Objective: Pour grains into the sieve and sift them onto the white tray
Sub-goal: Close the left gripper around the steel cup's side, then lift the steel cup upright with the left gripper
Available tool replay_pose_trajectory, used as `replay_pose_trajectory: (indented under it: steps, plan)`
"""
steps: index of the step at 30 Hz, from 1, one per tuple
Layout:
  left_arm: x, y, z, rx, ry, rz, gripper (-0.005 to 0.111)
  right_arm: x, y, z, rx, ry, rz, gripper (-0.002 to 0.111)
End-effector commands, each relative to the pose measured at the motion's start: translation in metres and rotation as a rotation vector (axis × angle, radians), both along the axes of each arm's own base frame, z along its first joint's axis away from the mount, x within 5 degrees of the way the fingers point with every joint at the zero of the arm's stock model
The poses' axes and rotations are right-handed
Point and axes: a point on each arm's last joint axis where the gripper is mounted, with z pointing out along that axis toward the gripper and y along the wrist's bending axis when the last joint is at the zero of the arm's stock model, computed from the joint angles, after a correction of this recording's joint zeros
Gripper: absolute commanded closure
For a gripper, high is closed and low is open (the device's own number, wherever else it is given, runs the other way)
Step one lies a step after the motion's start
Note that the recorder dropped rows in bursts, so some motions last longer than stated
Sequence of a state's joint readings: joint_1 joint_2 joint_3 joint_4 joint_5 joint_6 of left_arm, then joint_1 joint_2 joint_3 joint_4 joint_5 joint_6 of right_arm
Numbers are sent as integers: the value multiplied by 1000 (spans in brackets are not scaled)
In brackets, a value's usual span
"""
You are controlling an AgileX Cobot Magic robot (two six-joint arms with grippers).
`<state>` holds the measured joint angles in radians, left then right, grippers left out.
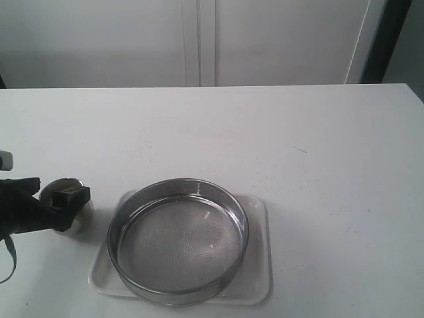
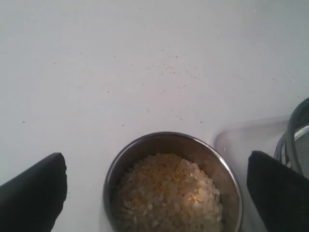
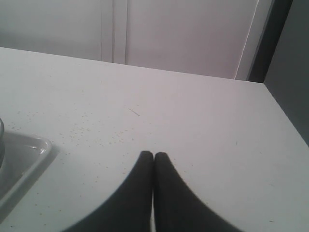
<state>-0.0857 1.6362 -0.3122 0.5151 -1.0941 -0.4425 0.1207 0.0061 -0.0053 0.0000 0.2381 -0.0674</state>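
The sieve [image 1: 177, 242], a round steel ring with grey mesh, sits on the white tray [image 1: 260, 265] and looks empty. Left of the tray stands a small steel cup [image 1: 81, 215] holding the grains [image 2: 169, 193], whitish with yellow specks. My left gripper [image 1: 65, 202] is open and straddles the cup. Its black fingers [image 2: 36, 193] stand clear of the cup's wall on both sides. The left wrist view also catches a tray corner [image 2: 241, 140] and the sieve's edge [image 2: 299, 140]. The right gripper [image 3: 154, 155] is shut on nothing, over bare table beside the tray corner [image 3: 24, 154].
A few stray grains [image 2: 169, 67] lie scattered on the white table beyond the cup, and more stray grains [image 3: 91, 130] lie near the tray. The table's far edge meets a pale wall [image 1: 199, 40]. Its right edge [image 3: 285, 116] drops off beside a dark strip.
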Motion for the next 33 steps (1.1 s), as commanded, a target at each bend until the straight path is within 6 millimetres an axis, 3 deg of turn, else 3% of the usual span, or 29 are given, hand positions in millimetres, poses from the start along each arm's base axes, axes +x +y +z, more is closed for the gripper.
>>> replay_pose_trajectory:
  steps: [1, 33]
  plan:
    - [-2, -2, -3, -12, -5, -7, 6, 0, 0, -1, -5, -9, 1, 108]
    - [14, -3, -36, 30, 30, -16, 6, 0, 0, -1, -5, -9, 1, 108]
